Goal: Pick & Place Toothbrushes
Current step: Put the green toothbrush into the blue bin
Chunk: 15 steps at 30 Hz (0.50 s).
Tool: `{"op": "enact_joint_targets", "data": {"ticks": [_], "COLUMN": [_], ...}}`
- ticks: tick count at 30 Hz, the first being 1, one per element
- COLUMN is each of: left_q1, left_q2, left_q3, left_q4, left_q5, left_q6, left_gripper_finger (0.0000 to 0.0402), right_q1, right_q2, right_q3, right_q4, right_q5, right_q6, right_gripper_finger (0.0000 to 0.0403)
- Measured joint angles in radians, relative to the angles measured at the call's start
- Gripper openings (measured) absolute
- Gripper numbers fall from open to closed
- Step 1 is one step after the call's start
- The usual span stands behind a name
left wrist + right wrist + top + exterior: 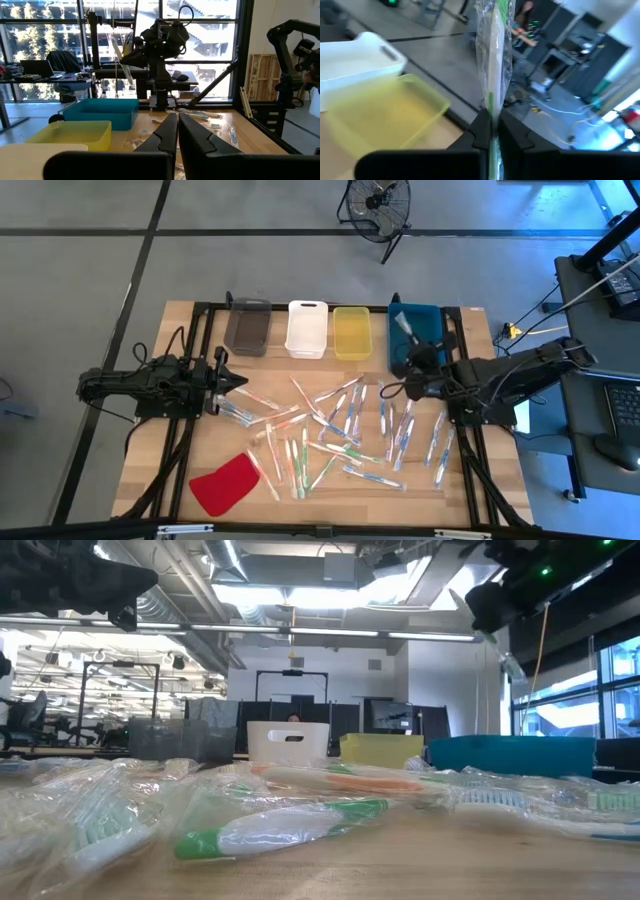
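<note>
Right gripper [408, 358] clamped on green wrapped toothbrush [495, 55], raised over blue bin [414, 327] at upper right of high view. Left gripper [240, 382] closed, empty, at left. Most toothbrushes [340, 435] lie mid-table; sorting judged early.

you've got four bins [307, 329] in a row along the table's [180, 460] far edge, toothbrushes [335, 430] scattered mid-table in front of them, a cloth [225, 484] at the near left corner, one arm either side.
</note>
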<state>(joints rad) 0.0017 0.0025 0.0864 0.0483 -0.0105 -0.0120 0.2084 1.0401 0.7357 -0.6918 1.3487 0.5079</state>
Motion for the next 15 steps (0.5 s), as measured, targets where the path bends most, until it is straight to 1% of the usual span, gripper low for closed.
{"op": "enact_joint_targets", "data": {"ticks": [3, 5, 12, 15], "left_q1": [0.000, 0.000, 0.000, 0.000], "left_q2": [0.000, 0.000, 0.000, 0.000], "left_q3": [0.000, 0.000, 0.000, 0.000], "left_q4": [0.000, 0.000, 0.000, 0.000], "left_q5": [0.000, 0.000, 0.000, 0.000], "left_q6": [0.000, 0.000, 0.000, 0.000], "left_gripper_finger": [0.0012, 0.0012, 0.0012, 0.0012], "right_q1": [-0.058, -0.109, -0.294, -0.361], "right_q2": [0.000, 0.000, 0.000, 0.000], "right_q3": [0.000, 0.000, 0.000, 0.000], "right_q4": [0.000, 0.000, 0.001, 0.003], "right_q5": [0.005, -0.014, -0.208, -0.312], "right_q6": [-0.001, 0.000, -0.022, -0.023], "right_gripper_finger": [0.0023, 0.0024, 0.0020, 0.0023]}}
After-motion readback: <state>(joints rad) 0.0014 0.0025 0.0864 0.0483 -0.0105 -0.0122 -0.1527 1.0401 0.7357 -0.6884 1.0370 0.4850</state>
